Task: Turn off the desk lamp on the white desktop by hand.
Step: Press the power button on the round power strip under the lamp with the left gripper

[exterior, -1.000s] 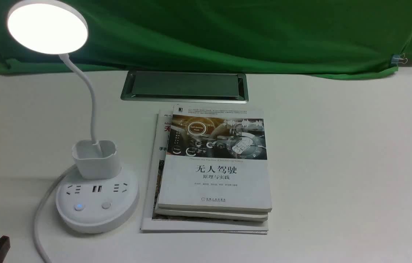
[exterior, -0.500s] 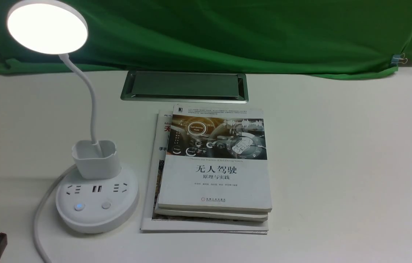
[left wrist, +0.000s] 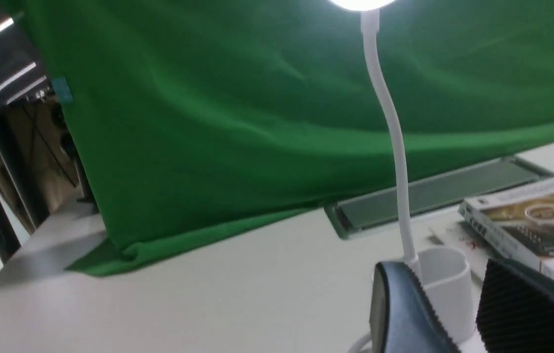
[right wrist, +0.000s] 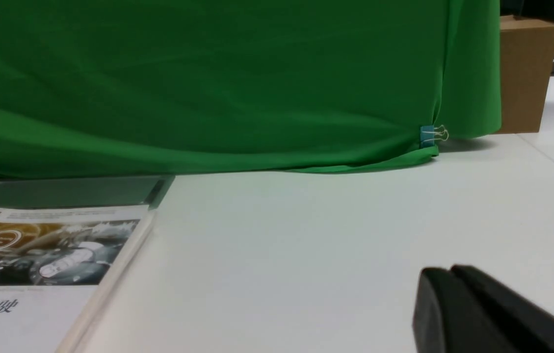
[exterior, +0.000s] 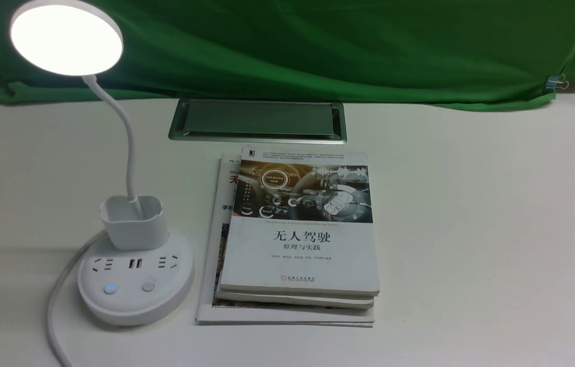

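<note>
Left tool [left wrist: 443,268]: low at the near left corner of the front view, apart from the lamp. Jaws spread, nothing between them.
Cord [exterior: 55,300]: white, curling from the lamp toward me, between my left tool and the base. I would come in from above and not sweep across it.
Desk lamp [exterior: 134,285]: stands on the left part of the surface [exterior: 470,229]. Its head [exterior: 66,38] is lit, so I judge the task not yet done.
Buttons: two on the near side of the base, a blue-lit button [exterior: 110,289] and a plain button [exterior: 148,286] near it. I cannot tell which one governs the light.
Step in hand: bring the left tool over the base and press a button.
Method: I would bring the jaws together first, so that one blunt tip lands on one button only. Then descend straight, press briefly, lift, and check the head. If it stays lit, try the other button. A sideways push could slide the base.
Clearance: the cup holder [exterior: 133,221] rises just behind the sockets; I would keep the tip on the near side.
Books [exterior: 300,229]: stacked just right of the base; no part in this step.
Right tool [right wrist: 446,274]: seen only in its wrist view, jaws pressed together, empty, well above bare surface right of the books. I would leave it parked.
</note>
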Robot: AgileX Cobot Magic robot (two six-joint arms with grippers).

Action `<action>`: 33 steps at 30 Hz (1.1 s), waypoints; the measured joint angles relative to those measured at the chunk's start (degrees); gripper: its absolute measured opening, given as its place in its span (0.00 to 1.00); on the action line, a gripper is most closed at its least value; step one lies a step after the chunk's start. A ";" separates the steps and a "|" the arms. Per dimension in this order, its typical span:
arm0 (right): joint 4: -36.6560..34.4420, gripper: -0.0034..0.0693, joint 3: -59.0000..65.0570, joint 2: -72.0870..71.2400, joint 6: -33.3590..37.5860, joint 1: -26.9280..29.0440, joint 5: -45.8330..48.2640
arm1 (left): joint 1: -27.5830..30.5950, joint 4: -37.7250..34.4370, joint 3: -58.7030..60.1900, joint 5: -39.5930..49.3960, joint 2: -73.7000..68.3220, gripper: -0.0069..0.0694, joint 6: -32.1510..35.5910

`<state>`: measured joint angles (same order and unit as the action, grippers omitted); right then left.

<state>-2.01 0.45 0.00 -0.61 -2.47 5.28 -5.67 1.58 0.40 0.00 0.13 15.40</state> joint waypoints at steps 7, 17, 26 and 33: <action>0.00 0.10 0.00 0.00 0.00 0.00 0.07 | 0.00 -4.74 0.04 -15.55 0.00 0.40 -12.34; 0.00 0.10 0.00 0.00 0.00 0.00 0.07 | 0.00 -0.47 -17.88 -12.91 -11.47 0.40 -25.01; 0.00 0.10 0.00 0.00 0.00 0.00 0.07 | 0.00 1.28 -37.39 17.92 -36.83 0.40 -26.44; 0.00 0.10 0.00 0.00 0.00 0.00 0.07 | 0.00 -2.40 -38.20 18.04 -52.33 0.40 -25.76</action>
<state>-2.01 0.45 0.00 -0.61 -2.47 5.35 -5.67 -0.82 -37.80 18.04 -52.20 -10.36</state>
